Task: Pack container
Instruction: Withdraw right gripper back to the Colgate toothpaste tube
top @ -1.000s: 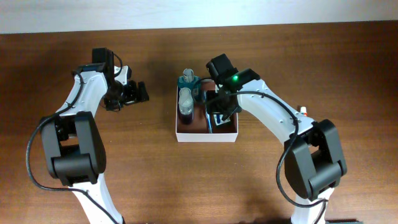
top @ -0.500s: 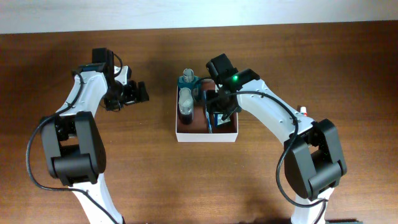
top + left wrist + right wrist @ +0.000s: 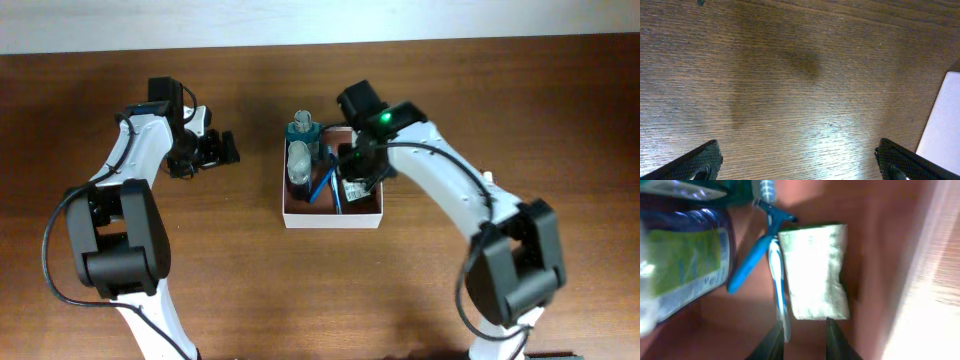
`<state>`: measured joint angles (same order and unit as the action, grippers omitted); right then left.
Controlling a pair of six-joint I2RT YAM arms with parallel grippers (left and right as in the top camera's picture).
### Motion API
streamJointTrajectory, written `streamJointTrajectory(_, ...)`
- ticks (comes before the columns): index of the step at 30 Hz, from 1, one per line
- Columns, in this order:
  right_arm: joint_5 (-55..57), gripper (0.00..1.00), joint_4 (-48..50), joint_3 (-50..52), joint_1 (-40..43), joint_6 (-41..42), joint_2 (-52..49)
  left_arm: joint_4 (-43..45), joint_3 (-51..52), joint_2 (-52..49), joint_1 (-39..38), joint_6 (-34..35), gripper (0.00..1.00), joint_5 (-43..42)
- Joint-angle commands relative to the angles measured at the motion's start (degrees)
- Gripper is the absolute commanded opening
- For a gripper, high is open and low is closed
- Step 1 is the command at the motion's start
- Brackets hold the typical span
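The container (image 3: 333, 220) sits mid-desk (image 3: 790, 75), between your arms. Your right fingers (image 3: 358, 178) hang near its rim, parted only a crack, nothing between them. A white packet (image 3: 815, 270) lies flat just ahead of the tips, beside a blue razor (image 3: 752, 260). A teal bottle (image 3: 302, 130) and a clear bottle (image 3: 298, 165) fill the other side (tight there). Your left fingers (image 3: 226, 149) are spread wide, empty, over bare desk well apart from the container. Step in hand, I judge: letting go of the razor. Next: lift the right arm straight up, clear of the walls, without snagging the razor.

Square white-walled container (image 3: 333, 220), open-topped, part-filled
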<state>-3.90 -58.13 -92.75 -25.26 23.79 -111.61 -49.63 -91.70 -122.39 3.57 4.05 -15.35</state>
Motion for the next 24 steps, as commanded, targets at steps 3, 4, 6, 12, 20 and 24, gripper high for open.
streamJointTrajectory(3,8.41,0.21,-5.84,-3.43,6.05,-4.31,9.75,0.11,0.15,0.24,0.07,-0.68,0.99,0.2)
streamJointTrajectory(4,9.86,0.21,-7.45,-3.43,7.5,-5.03,10.56,0.11,0.15,0.24,0.09,-0.68,0.99,0.2)
streamJointTrajectory(6,12.11,0.22,-10.73,-3.43,10.67,-6.54,11.47,0.11,0.15,0.24,0.07,-0.68,0.99,0.2)
streamJointTrajectory(12,15.17,0.27,-16.02,-1.46,19.47,-7.56,11.47,0.11,0.15,0.24,0.09,-0.68,0.99,0.2)
streamJointTrajectory(20,14.86,0.51,-9.11,7.67,29.57,-11.26,10.86,0.11,0.15,0.24,0.07,-0.68,0.99,0.2)
streamJointTrajectory(24,14.67,0.71,-1.49,13.66,32.37,-11.85,10.86,0.11,0.15,0.24,0.09,-0.68,0.99,0.2)
